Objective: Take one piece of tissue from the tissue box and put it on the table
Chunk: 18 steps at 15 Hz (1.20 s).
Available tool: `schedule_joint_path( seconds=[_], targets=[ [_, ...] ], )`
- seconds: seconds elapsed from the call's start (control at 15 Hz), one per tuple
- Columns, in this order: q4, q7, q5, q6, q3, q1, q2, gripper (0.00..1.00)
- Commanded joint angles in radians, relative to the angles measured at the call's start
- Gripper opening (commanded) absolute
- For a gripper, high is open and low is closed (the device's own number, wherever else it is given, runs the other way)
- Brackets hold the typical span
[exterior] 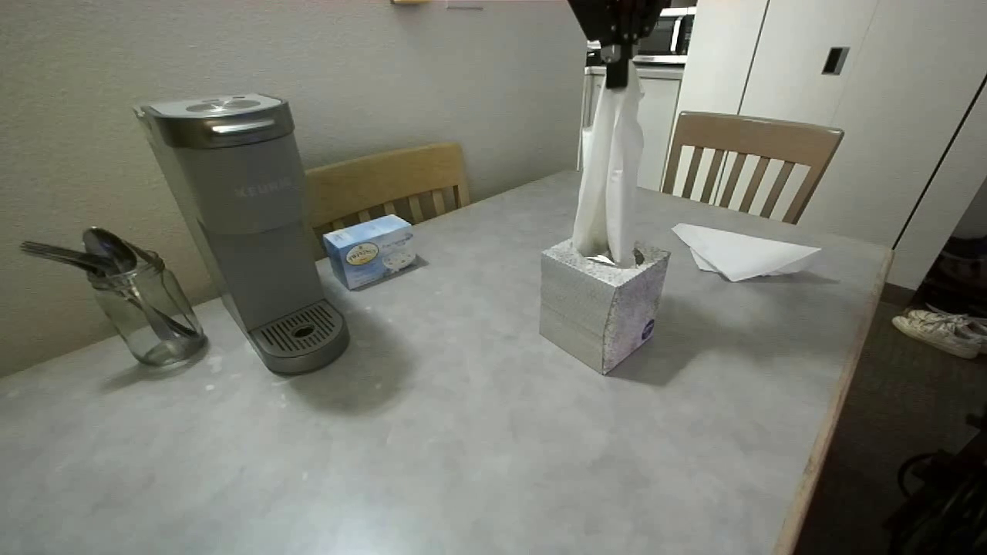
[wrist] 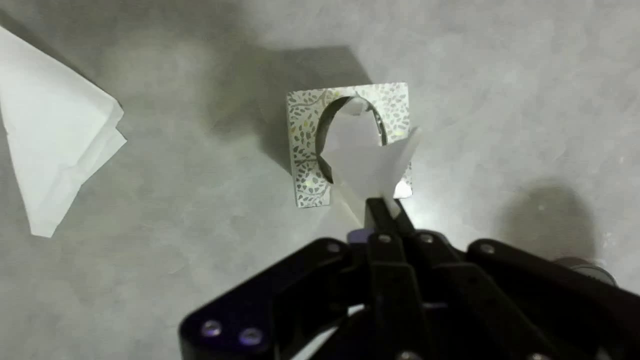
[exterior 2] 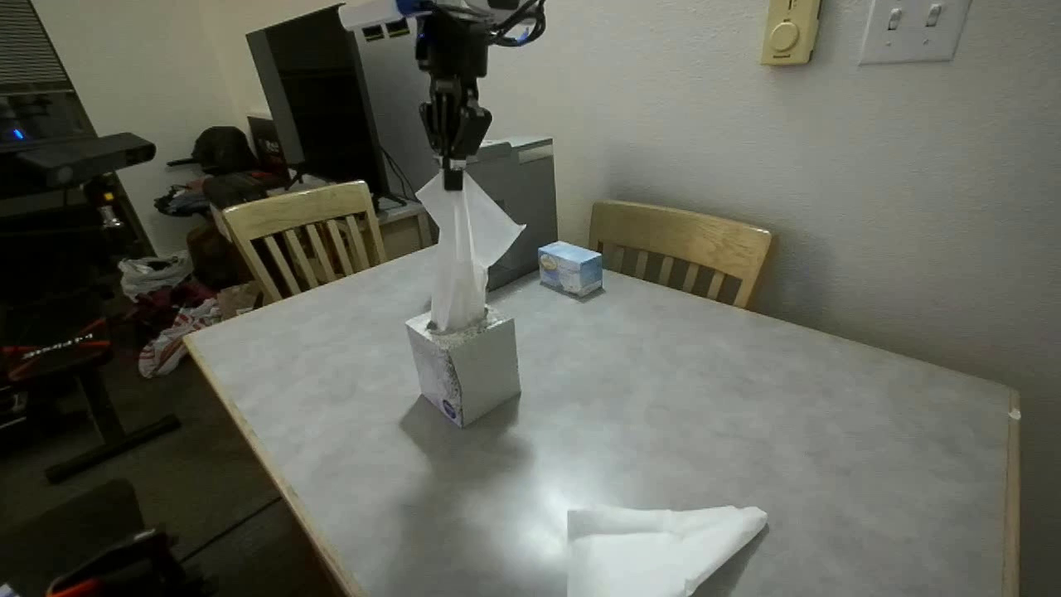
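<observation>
A white tissue [exterior: 609, 169] hangs stretched between my gripper [exterior: 617, 73] and the top opening of the patterned grey-white tissue box [exterior: 578, 308]. It also shows in an exterior view [exterior 2: 464, 249] and in the wrist view [wrist: 357, 155]. The gripper [exterior 2: 453, 176] is shut on the tissue's upper part, well above the box [exterior 2: 485, 369]. In the wrist view the fingertips [wrist: 387, 207] are close together with tissue pinched between them. The tissue's lower end is at the box opening. The box stands upright on the grey table [exterior: 463, 432].
A folded white sheet [exterior: 740, 250] lies on the table near the box; it shows in the wrist view [wrist: 55, 115]. A grey coffee maker [exterior: 254, 216], a blue tea box [exterior: 370, 250] and a glass jar with cutlery [exterior: 154, 316] stand farther along. Chairs [exterior 2: 680, 240] border the table.
</observation>
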Motion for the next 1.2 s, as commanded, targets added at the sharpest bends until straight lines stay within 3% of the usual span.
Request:
schedule_joint_path(
  seconds=[0.0, 0.53, 1.13],
  targets=[
    [0.019, -0.01, -0.05, -0.034, 0.001, 0.007, -0.037, 0.0],
    [0.023, -0.018, -0.153, -0.008, 0.001, 0.017, -0.118, 0.0],
    [-0.009, -0.155, -0.175, 0.061, -0.047, -0.052, -0.169, 0.0]
  ],
)
